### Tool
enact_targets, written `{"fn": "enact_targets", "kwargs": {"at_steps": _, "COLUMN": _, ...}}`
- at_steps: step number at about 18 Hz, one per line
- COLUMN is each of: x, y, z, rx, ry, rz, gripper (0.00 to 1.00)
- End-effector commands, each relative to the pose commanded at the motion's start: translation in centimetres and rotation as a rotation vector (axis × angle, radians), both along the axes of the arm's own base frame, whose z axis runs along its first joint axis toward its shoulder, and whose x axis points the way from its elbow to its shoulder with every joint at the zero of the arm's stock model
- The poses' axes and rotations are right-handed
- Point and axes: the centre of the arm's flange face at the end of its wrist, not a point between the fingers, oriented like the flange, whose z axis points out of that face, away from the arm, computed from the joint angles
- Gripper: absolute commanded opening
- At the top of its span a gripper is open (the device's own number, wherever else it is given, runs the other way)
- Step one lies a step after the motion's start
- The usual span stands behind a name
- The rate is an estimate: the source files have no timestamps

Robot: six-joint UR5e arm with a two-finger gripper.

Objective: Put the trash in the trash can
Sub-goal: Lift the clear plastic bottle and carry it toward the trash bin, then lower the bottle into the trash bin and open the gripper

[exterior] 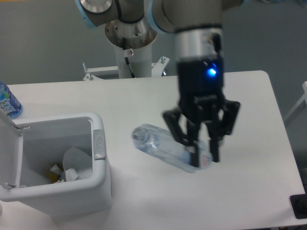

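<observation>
The white table point(259, 96) with rounded corners spreads beneath me. At its near left corner stands the large white plastic rectangular trash can point(72, 191), its lid swung up at the left and its grey oval push button point(99, 143) showing on the right rim. Inside it lies a crumpled white wrapper point(72, 170), with a few smaller scraps just beside it.

My grey and blue jointed arm point(192, 19) reaches down from above, a blue light glowing on the wrist. My black two-finger gripper point(202, 155) points downward, and its fingers point(213, 151) are pinched around one end of the long clear crinkled plastic bottle with a bluish tint point(163, 146). The bottle is tilted, its free end pointing left toward the trash can and sitting lower than the end I hold. It hangs over the middle of the table, apart from the can's right wall.

At the far left edge stands a blue-labelled water bottle point(8, 101), upright and partly cut off.
</observation>
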Motion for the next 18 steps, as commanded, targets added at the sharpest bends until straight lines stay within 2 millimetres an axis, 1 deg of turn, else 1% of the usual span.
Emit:
{"fn": "enact_targets", "kwargs": {"at_steps": 2, "x": 2.1, "y": 0.1, "z": 1.7, "rx": 0.019, "ry": 0.023, "rz": -0.028, "gripper": 0.22}}
{"fn": "enact_targets", "kwargs": {"at_steps": 4, "x": 4.5, "y": 0.6, "z": 2.6, "rx": 0.036, "ry": 0.025, "rz": -0.075, "gripper": 0.22}}
{"fn": "enact_targets", "kwargs": {"at_steps": 5, "x": 5.2, "y": 0.8, "z": 2.7, "rx": 0.038, "ry": 0.026, "rz": -0.085, "gripper": 0.22}}
{"fn": "enact_targets", "kwargs": {"at_steps": 7, "x": 7.2, "y": 1.8, "z": 2.3, "rx": 0.033, "ry": 0.02, "rz": -0.121, "gripper": 0.22}}
{"fn": "enact_targets", "kwargs": {"at_steps": 10, "x": 9.7, "y": 3.9, "z": 0.6, "rx": 0.01, "ry": 0.0, "rz": -0.175, "gripper": 0.22}}
{"fn": "enact_targets", "kwargs": {"at_steps": 15, "x": 10.8, "y": 7.0, "z": -3.0, "rx": -0.033, "ry": -0.035, "rz": -0.218, "gripper": 0.23}}
{"fn": "enact_targets", "kwargs": {"at_steps": 16, "x": 10.8, "y": 7.4, "z": -3.9, "rx": -0.045, "ry": -0.046, "rz": -0.223, "gripper": 0.24}}
{"fn": "enact_targets", "kwargs": {"at_steps": 17, "x": 10.7, "y": 7.6, "z": -4.6, "rx": -0.054, "ry": -0.054, "rz": -0.223, "gripper": 0.33}}
{"fn": "enact_targets", "kwargs": {"at_steps": 18, "x": 10.6, "y": 7.8, "z": -5.2, "rx": -0.062, "ry": -0.056, "rz": -0.225, "gripper": 0.54}}
